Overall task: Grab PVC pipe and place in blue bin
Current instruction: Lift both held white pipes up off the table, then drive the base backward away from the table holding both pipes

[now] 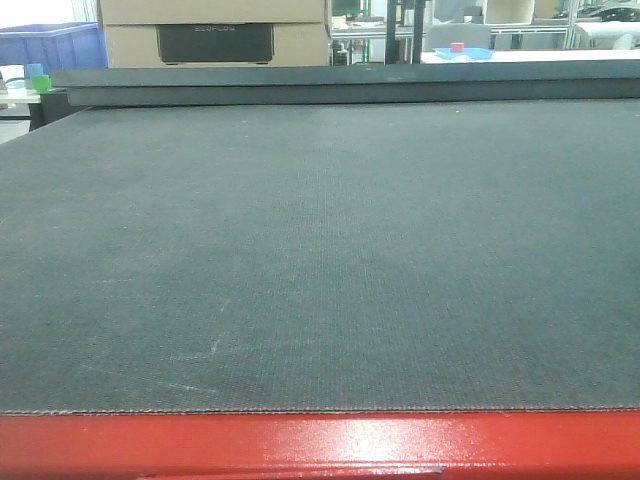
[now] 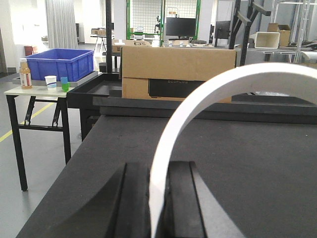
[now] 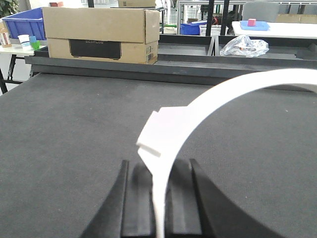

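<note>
on the side table (image 2: 34, 89), blue bin (image 2: 59, 63) contents unseen; left gripper (image 2: 158, 201), right gripper (image 3: 158, 201) each empty.

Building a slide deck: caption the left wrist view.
Left tool empty; blue plastic bin beyond.

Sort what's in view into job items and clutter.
Job: blue bin; left gripper, right gripper, each with empty jaws.
Lying about: cardboard boxes, bottle, white cup, plastic bag, blue tray.

Even bright light, glare on red edge (image 1: 340, 435), blurred foreground
</note>
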Motion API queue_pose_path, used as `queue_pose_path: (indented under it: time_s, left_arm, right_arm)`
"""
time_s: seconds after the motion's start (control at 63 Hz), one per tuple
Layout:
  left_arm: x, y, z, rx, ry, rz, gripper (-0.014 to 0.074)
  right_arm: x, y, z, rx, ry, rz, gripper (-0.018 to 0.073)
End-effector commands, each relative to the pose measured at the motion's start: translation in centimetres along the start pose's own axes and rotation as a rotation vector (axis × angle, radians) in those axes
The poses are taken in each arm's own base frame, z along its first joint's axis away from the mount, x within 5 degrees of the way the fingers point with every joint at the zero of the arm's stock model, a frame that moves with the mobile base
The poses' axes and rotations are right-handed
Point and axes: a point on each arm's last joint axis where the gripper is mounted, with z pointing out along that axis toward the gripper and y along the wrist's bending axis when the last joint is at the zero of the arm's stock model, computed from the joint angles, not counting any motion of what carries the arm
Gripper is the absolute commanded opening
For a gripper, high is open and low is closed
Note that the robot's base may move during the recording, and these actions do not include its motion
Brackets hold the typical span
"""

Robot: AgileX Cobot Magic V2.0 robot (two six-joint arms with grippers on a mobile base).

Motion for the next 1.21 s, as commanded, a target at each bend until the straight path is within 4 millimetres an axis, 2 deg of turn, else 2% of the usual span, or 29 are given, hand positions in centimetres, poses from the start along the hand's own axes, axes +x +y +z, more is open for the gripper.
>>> queue_pose_path:
  time_s: [0.0,1.19]
  left_arm:
    - [-0.27,-0.04,-0.15,0.006,-0.028,-0.012,-0.0111]
    - [-0.27,-0.04,-0.15,0.006,-0.028,-0.012,-0.0111]
  right_arm:
    - [-0.21,-0.10,-0.05,0.012,-0.029,-0.013,-0.0168]
    - [-0.21,-0.10,-0.05,0.012,-0.029,-0.013,-0.0168]
